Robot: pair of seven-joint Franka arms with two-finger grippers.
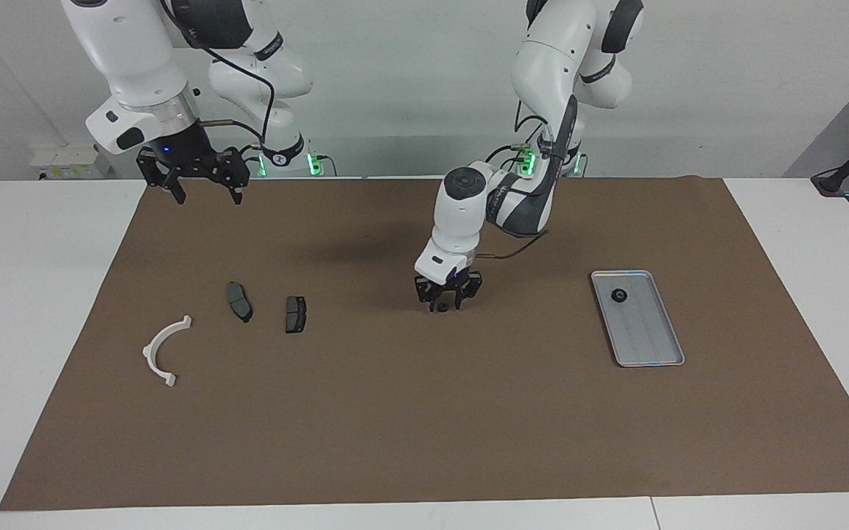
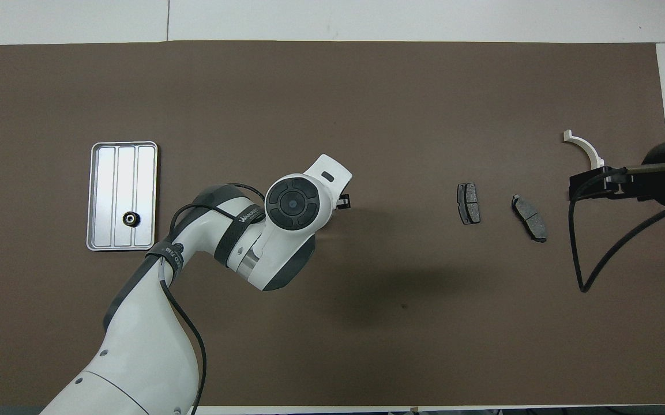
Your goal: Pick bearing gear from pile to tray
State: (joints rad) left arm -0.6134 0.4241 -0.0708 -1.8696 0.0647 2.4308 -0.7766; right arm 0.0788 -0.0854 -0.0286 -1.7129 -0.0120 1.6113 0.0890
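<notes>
My left gripper (image 1: 442, 300) is low over the middle of the brown mat, its fingers open on either side of a tiny black gear (image 1: 441, 306) on the mat. In the overhead view its wrist hides all but a finger (image 2: 343, 200). The silver tray (image 1: 649, 338) lies toward the left arm's end and holds one black gear (image 1: 619, 296), which also shows in the overhead view (image 2: 131, 218) on the tray (image 2: 119, 173). The pile's white half-ring (image 1: 163, 350) and two dark pads (image 1: 238, 300) (image 1: 295, 314) lie toward the right arm's end. My right gripper (image 1: 205, 193) is open and empty, raised above that end.
The brown mat (image 1: 424, 427) covers most of the white table. In the overhead view the pads (image 2: 468, 203) (image 2: 529, 217) and the half-ring (image 2: 585, 148) lie beside the right gripper (image 2: 594, 185), whose cable hangs over the mat.
</notes>
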